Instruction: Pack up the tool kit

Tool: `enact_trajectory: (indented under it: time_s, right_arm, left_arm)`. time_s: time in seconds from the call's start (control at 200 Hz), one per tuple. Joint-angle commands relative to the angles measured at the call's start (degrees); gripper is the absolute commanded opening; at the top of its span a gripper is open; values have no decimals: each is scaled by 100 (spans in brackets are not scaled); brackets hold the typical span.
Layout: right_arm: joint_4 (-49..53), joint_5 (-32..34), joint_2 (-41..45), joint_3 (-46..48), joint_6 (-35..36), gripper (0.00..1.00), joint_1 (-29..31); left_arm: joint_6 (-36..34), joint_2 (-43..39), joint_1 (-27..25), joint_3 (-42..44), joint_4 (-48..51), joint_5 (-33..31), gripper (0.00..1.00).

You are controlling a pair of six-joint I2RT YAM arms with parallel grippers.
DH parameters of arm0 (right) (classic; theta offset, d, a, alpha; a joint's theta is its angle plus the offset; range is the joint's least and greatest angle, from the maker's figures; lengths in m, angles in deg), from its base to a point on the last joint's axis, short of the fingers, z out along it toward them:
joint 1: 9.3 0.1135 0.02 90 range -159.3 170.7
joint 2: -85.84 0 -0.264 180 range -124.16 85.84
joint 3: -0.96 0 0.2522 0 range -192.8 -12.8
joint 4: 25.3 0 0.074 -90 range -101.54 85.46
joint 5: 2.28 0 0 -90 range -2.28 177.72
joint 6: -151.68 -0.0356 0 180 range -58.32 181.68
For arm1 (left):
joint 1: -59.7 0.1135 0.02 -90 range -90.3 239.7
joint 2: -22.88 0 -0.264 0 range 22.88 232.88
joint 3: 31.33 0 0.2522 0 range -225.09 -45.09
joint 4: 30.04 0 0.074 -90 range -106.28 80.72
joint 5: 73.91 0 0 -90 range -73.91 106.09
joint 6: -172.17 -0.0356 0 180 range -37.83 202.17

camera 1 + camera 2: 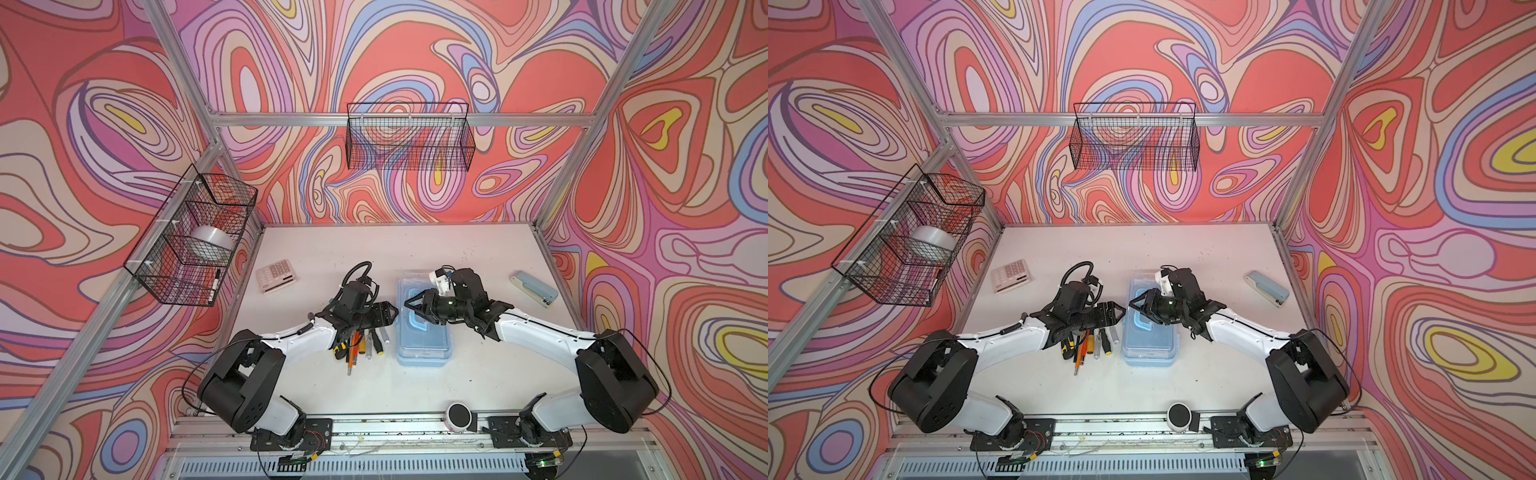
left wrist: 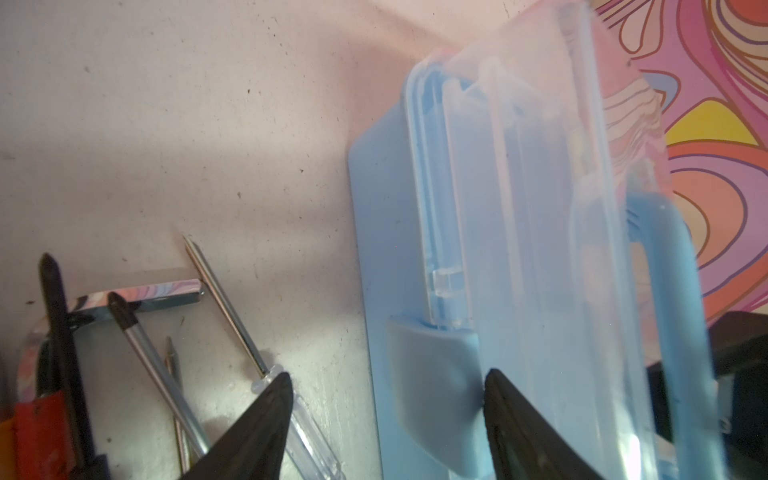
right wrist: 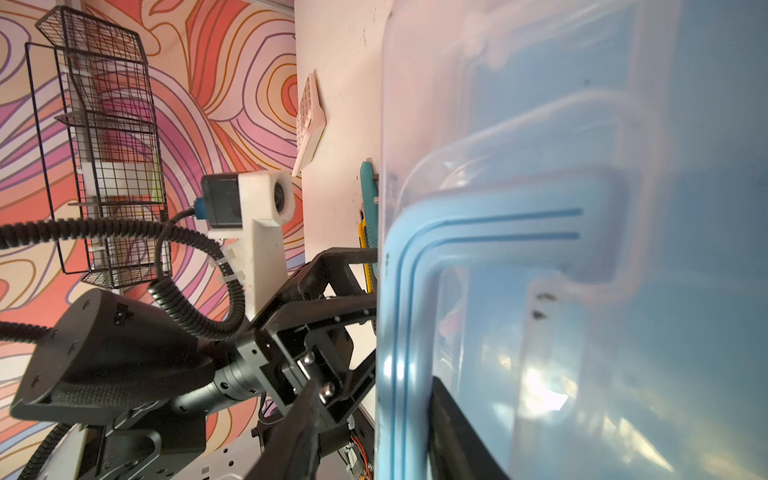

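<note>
Well, the big white desk (image 1: 457, 249) holds the small light-blue plastic case with a clear lid (image 1: 424, 351). It lies in the middle, nearer the front edge, and its lid looks shut.

The left claw (image 2: 386, 386) is at the case's left side. Its jaws are apart, one on each side of the blue snap latch (image 2: 432, 374). The right claw (image 3: 376, 384) has its jaws on both sides of the pale-blue arched handle (image 3: 415, 257). I cannot tell if they pinch it.

The pile of screwdrivers and cutters (image 1: 357, 345) lies just beside the case, toward the left edge, and is not packed yet.

If the handle gets pulled while the latch is shut, the whole case could lift or slide into the pile. The left claw could also slip off the little latch.

Room is tight between the pile and the case. The back of the desk is mostly clear, so there is space to move there.
</note>
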Motion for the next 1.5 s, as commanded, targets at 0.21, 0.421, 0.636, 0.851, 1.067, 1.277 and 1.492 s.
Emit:
enact_trajectory:
  time_s: [0.21, 0.421, 0.636, 0.851, 1.067, 1.277, 1.492]
  right_arm:
    - [126, 83, -294, 273, 330, 15, -47]
    - [-182, -544, 254, 495, 677, 0, -736]
    - [-2158, -2039, 322, 884, -21, 0, -1591]
    - [-4312, -3103, -631, 970, -1093, 0, -1681]
    - [-7939, -3250, -2231, 1151, -3408, 0, -1875]
    - [-7942, -3204, -2305, 1128, -3286, 0, -1873]
    - [-7940, -3207, -2226, 1173, -3244, 0, -1878]
  left_arm:
    - [-121, -45, -111, -223, 133, 209, 73]
    - [-138, -382, -102, -203, 105, 316, 73]
    - [56, -645, -97, -189, -281, 849, 75]
    - [557, -600, -56, -65, -1123, 1250, 76]
    - [924, -427, -18, 72, -1711, 1508, 75]
    - [846, -522, -15, 127, -1534, 1413, 75]
    - [650, -343, -14, 69, -1324, 1269, 75]
